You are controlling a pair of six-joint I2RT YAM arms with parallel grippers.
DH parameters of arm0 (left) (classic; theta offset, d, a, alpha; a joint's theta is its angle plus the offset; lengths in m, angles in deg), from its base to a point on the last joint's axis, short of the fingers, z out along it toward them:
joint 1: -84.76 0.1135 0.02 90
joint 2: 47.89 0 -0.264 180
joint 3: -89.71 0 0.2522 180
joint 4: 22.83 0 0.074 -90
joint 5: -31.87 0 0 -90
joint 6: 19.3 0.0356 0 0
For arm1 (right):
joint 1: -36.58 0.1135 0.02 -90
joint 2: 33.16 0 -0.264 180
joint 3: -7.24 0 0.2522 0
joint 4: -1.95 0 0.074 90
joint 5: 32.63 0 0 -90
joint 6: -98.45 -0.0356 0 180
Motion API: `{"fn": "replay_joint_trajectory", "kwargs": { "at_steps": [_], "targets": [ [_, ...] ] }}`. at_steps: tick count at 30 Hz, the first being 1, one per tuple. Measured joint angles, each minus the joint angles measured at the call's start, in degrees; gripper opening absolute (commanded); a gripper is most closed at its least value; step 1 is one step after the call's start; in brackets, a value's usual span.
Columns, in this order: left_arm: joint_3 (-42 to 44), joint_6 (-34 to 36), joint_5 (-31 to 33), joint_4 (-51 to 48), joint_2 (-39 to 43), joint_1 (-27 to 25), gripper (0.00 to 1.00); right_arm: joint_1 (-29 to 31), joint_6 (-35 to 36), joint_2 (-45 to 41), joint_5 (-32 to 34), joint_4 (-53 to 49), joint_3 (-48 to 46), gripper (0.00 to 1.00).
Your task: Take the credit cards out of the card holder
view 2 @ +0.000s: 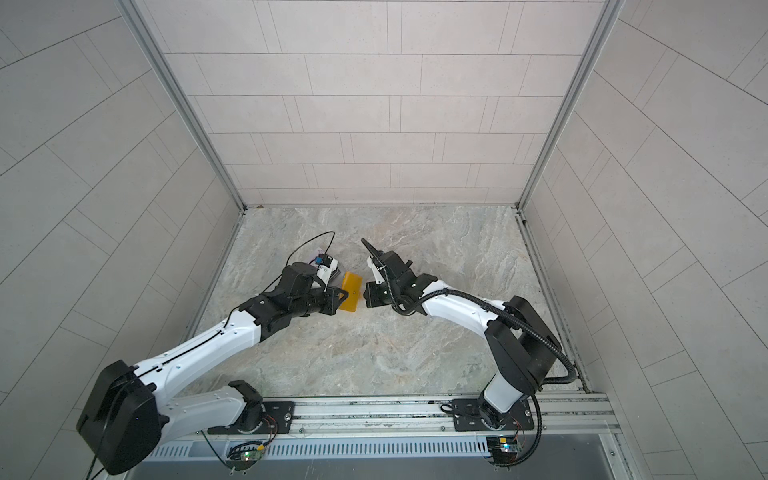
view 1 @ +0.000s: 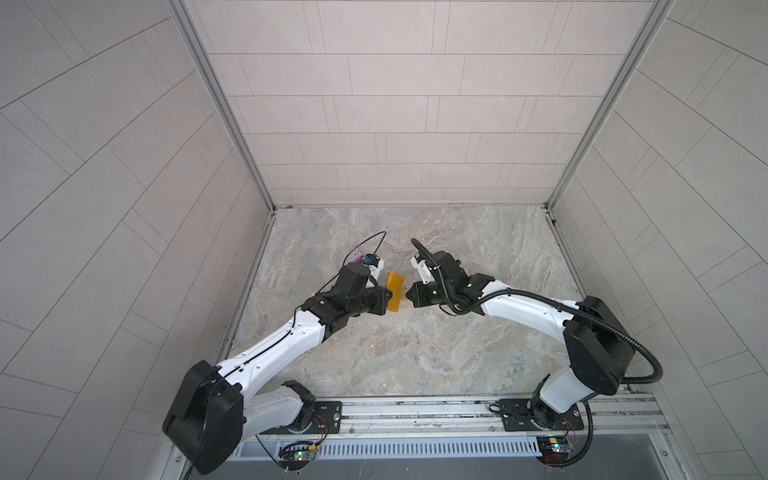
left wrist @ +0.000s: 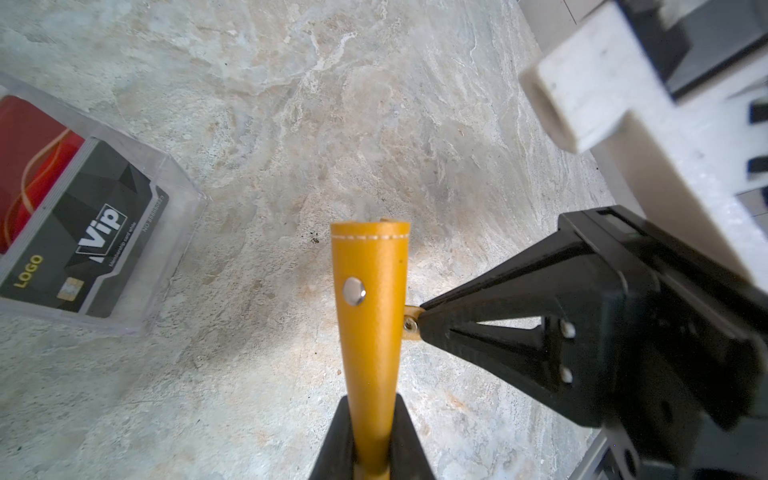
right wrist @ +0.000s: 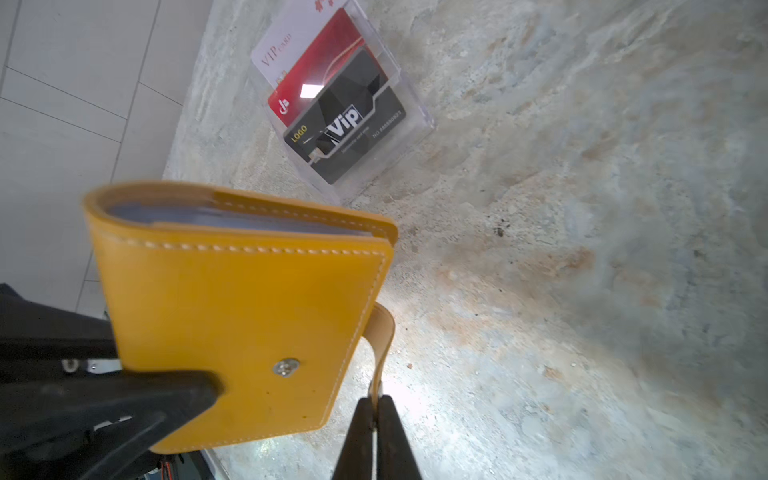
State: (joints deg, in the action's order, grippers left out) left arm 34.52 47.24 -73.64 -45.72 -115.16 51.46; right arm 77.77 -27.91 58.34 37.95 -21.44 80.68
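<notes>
The mustard-yellow card holder point(view 1: 394, 286) point(view 2: 350, 291) hangs closed above the marble table, between the two arms. My left gripper point(left wrist: 371, 419) is shut on its spine side. My right gripper point(right wrist: 377, 401) is shut on the loose snap tab point(right wrist: 383, 332), pinching its end beside the holder point(right wrist: 237, 311). Bluish sleeve edges point(right wrist: 208, 216) show at the holder's top; no card inside it can be made out. Three credit cards lie in a clear plastic box point(right wrist: 411, 104): a black VIP card point(right wrist: 353, 124), a red one point(right wrist: 316, 79) and a whitish one point(right wrist: 278, 50).
The clear box point(left wrist: 183, 195) sits on the table left of centre, mostly hidden behind the left wrist in both top views. Tiled walls point(view 1: 374, 124) enclose the table on three sides. A metal rail point(view 1: 415, 411) with the arm bases runs along the front.
</notes>
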Motion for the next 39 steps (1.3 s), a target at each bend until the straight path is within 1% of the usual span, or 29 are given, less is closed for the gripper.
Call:
{"fn": "replay_joint_trajectory", "kwargs": {
  "at_steps": [3, 10, 16, 20, 23, 27, 32, 39],
  "targets": [
    [0.0, 0.0, 0.3, -0.4, 0.0, 0.0, 0.0, -0.1, 0.8, -0.1, 0.8, -1.2, 0.0, 0.08],
    [0.0, 0.0, -0.1, -0.6, 0.5, 0.0, 0.0, -0.9, 1.7, -0.6, 1.7, -2.1, -0.2, 0.13],
    [-0.2, 0.0, -2.9, 0.2, 1.6, 0.0, 0.0, -2.2, 2.0, -2.4, 1.5, -2.1, -1.6, 0.17],
    [-0.6, 0.0, -5.5, 1.4, 2.3, 0.0, 0.0, -4.5, 2.2, -5.4, -0.6, -0.3, -4.1, 0.24],
    [-0.7, -0.2, -8.3, 3.6, 2.6, 0.6, 0.0, -6.6, 2.2, -8.8, -3.6, 2.5, -7.2, 0.29],
    [-0.7, -2.9, -15.0, 8.7, 1.9, 3.2, 0.0, -9.5, 1.4, -14.3, -8.4, 8.0, -12.0, 0.36],
    [-1.0, -6.6, -21.8, 15.2, -0.3, 7.4, 0.0, -11.3, -0.7, -18.8, -14.6, 16.2, -16.6, 0.36],
    [-1.2, -12.0, -31.5, 26.5, -1.4, 9.6, 0.0, -11.2, -5.9, -18.9, -20.5, 28.9, -19.9, 0.35]
  ]
}}
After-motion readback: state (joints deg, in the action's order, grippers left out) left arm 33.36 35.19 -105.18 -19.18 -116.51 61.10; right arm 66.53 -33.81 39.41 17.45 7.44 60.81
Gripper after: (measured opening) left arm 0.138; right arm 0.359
